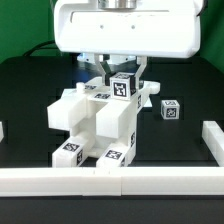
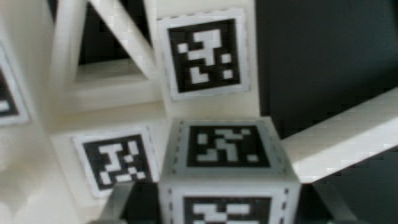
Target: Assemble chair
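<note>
- At the exterior view's far left, a short white border rail (image 1: pixel 3 130) is lying on the black tabletop (image 1: pixel 30 100), well apart from the parts.
- Left of centre, the partly built chair (image 1: pixel 95 125) is sitting on the tabletop, its matte white pieces joined in one cluster.
- Two upper leg blocks are jutting forward, and two lower leg blocks (image 1: pixel 112 150) are reaching toward the camera, each showing a black-and-white tag on its near end.
- A long front border rail (image 1: pixel 110 182) is running across the foreground, just beside those tagged ends.
- At centre, the arm's white housing is hanging over the chair, and the tool (image 1: pixel 124 82) is reaching down onto the rear of the cluster.
- The tool is standing narrow, its two dark fingers (image 1: pixel 105 68) pinching an upright block (image 1: pixel 124 92) that is showing a tag toward the camera.
- In the wrist view, that upright block (image 2: pixel 222 150) is filling the middle, with tags on two faces, close against the X-braced panel (image 2: pixel 205 55), whose diagonal struts are crossing behind it.
- Whether the upright block is fully seated in the chair cannot be told.
- Toward the exterior view's right, a small loose tagged cube (image 1: pixel 170 110) is resting alone on the tabletop, apart from the chair.
- At the far right, another border rail (image 1: pixel 212 140) is running away from the camera.
</note>
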Tool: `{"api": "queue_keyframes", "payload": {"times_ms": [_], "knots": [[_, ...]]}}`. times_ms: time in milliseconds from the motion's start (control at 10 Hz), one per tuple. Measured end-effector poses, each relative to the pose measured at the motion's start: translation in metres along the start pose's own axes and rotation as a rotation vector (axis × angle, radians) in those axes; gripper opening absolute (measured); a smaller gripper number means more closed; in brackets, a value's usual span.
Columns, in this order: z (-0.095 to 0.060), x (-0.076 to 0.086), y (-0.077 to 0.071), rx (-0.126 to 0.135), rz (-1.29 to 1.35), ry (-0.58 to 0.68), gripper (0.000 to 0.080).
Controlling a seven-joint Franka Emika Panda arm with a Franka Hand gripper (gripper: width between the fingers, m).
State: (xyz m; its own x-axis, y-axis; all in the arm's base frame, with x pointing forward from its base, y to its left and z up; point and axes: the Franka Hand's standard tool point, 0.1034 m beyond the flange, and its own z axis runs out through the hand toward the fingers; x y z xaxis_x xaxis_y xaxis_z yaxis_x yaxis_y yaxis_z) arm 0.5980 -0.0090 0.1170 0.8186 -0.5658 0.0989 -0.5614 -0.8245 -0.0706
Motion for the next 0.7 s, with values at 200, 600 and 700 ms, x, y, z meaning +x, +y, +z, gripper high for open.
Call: {"api": "queue_keyframes", "payload": {"times_ms": [200,600,700], "knots": [[0.0002,0.0000,0.0008,0.013,0.209,-0.009,0.0287],[0.0002,-0.0028,-0.0037,0.023,0.478,-0.018,0.0287],[0.0003,-0.0032,-0.0043,0.026,0.506,-0.021,0.0288]]}}
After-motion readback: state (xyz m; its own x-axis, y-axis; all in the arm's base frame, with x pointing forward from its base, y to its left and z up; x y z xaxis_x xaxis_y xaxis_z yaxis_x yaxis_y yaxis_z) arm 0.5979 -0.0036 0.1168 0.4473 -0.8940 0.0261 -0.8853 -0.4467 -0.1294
